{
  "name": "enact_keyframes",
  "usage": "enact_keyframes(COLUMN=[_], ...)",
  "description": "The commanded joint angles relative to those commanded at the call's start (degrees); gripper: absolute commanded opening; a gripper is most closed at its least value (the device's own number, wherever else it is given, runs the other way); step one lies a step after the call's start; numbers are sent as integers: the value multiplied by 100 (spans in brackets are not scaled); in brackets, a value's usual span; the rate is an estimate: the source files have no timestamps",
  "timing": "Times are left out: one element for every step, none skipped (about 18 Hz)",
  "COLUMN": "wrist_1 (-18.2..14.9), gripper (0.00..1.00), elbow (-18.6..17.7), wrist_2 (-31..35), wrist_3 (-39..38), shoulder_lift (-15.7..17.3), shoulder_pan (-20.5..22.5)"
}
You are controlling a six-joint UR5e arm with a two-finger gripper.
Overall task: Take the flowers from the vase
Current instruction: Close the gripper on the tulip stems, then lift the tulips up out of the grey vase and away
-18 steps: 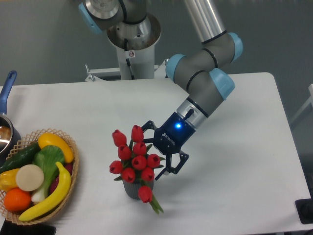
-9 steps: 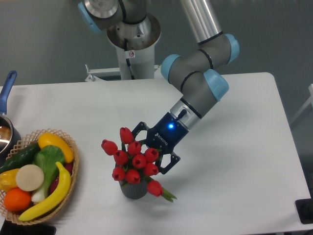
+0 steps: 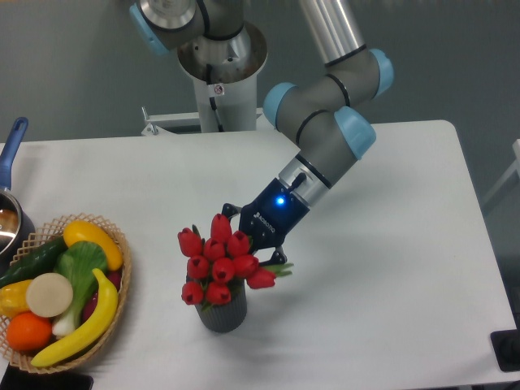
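Observation:
The flowers (image 3: 215, 262), a bunch of red tulips with green stems, stand in the dark grey ribbed vase (image 3: 221, 313) at the front middle of the white table. One tulip and a green stem stick out to the right. My gripper (image 3: 247, 240) reaches in from the upper right, its blue-lit body just behind the bunch. Its fingers are drawn in on the tulips' right side and mostly hidden by the blooms. The bunch looks pressed together, and its stems still sit in the vase.
A wicker basket (image 3: 123, 248) of fruit and vegetables sits at the left front. A pot with a blue handle (image 3: 11, 142) pokes in at the far left edge. The arm's base (image 3: 219, 73) stands behind the table, and a dark object (image 3: 508, 351) is at the right front corner.
The gripper slid left into the bunch, and its fingers drew together on the tulips. The spread blooms have gathered into a tighter, more upright cluster.

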Motion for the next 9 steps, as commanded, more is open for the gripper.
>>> enact_keyframes(wrist_1=[0, 0, 0, 0, 0, 0, 0, 0, 0], gripper=[10, 11, 11, 11, 10, 10, 10, 10, 10], elbow=[17, 52, 105, 166, 228, 307, 412, 500, 597], wrist_2=[-9, -9, -9, -44, -114, -201, -254, -255, -255], wrist_3=[-70, -175, -315, -456, -631, -825, -983, -1133, -1282], shoulder_lift=[35, 70, 114, 158, 193, 211, 220, 237, 238], shoulder_pan=[9, 26, 61, 79, 79, 97, 114, 132, 141])
